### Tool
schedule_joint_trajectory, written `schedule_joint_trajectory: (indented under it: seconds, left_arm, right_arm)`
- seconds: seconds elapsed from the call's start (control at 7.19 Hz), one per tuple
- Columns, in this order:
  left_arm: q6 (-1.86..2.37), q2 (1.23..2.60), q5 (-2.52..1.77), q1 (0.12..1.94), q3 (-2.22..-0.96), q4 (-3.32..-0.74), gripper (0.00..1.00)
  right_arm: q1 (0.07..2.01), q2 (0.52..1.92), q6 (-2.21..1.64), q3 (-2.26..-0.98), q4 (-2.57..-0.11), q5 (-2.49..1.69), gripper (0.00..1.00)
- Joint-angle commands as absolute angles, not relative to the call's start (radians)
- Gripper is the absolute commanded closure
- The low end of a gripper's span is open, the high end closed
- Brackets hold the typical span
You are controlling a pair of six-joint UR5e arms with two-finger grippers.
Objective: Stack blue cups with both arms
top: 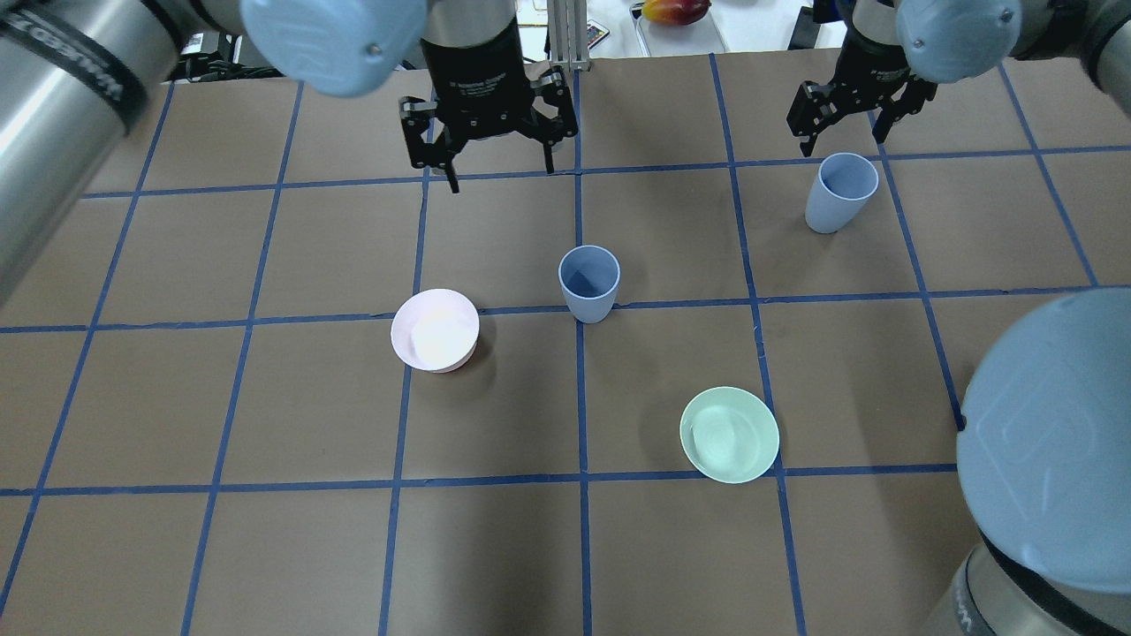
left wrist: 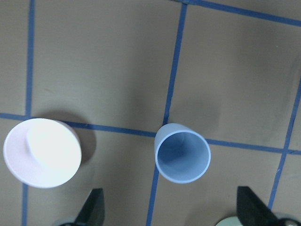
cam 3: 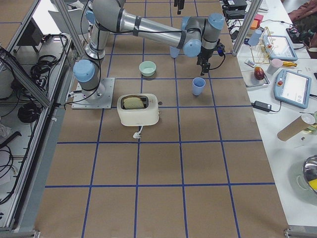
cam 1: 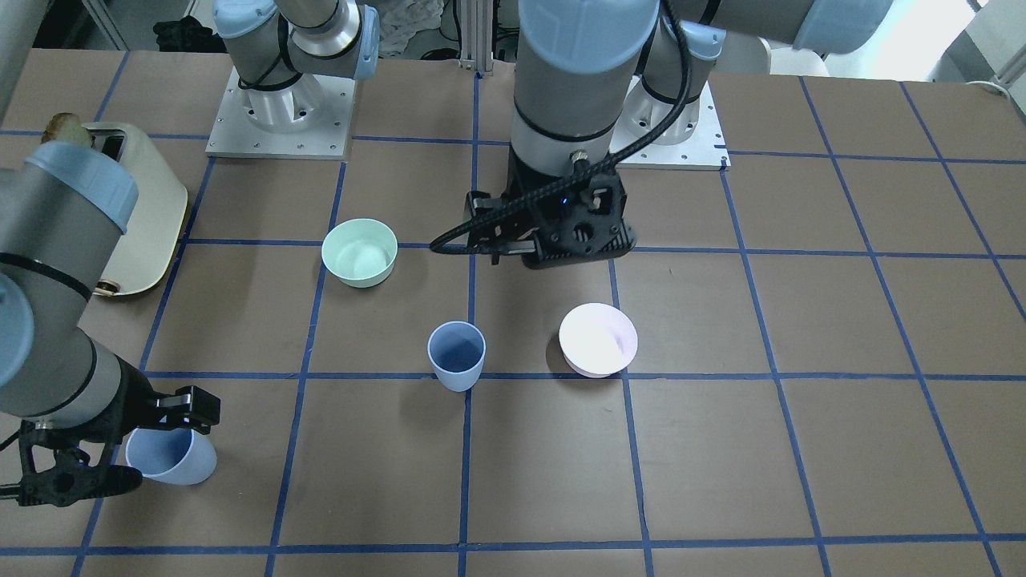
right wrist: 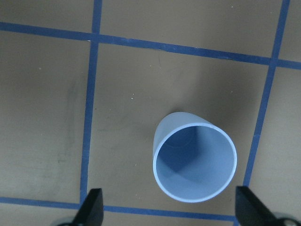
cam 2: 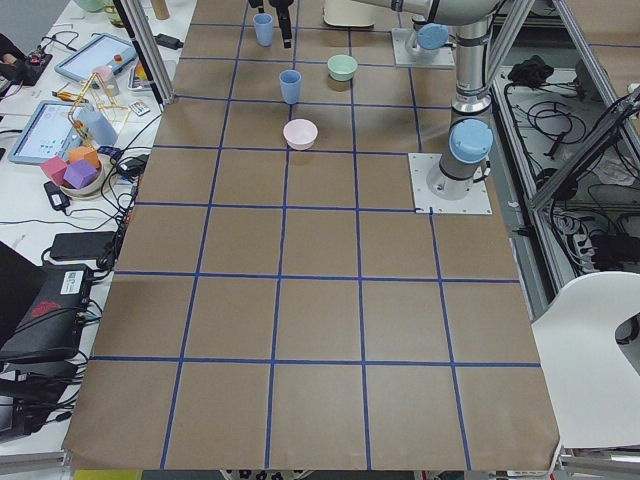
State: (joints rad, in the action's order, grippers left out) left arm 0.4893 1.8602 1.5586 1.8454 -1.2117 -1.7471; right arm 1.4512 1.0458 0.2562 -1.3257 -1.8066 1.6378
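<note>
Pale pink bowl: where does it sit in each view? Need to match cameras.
Exterior front-facing: pale pink bowl right of centre, right of the middle blue cup.
Overhead exterior: bowl left of centre, left of that cup.
Exterior left: bowl upper middle, nearer than the cup.
Exterior right: not visible.
Left wrist-mounted: bowl lower left.
Right wrist-mounted: not in it.
Landmark: the middle blue cup, next to the bowl in all four.

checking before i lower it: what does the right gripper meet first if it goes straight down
Probably the blue cup below the right gripper: the wrist view shows its rim between the open fingers, though depth is unclear.
</note>
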Motion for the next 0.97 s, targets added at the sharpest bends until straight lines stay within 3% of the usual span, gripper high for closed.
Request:
schedule_joint_trajectory:
  seconds: [0.0,0.28,0.42,0.56,0.7,0.83]
  left_arm:
    - [0.537,1.787,1.578,1.803,-1.288,-1.798,0.0]
    - [0.43,1.712,1.588,1.796,-1.459,-1.604,0.0]
    - [0.419,1.665,1.589,1.796,-1.567,-1.48,0.0]
    - [0.399,1.623,1.592,1.793,-1.671,-1.345,0.0]
    - [0.364,1.6,1.615,1.773,-1.698,-1.3,0.0]
    - [0.282,1.582,1.624,1.741,-1.695,-1.331,0.0]
  right_arm:
    - [1.451,0.993,0.262,-1.328,-1.813,1.647,0.0]
    - [1.451,0.992,0.262,-1.367,-1.805,1.646,0.03]
    - [1.451,0.992,0.256,-1.39,-1.812,1.644,0.22]
    - [1.45,0.992,0.261,-1.396,-1.813,1.646,0.53]
    - [1.45,0.994,0.261,-1.396,-1.813,1.651,0.8]
    - [1.45,0.996,0.262,-1.387,-1.812,1.651,0.93]
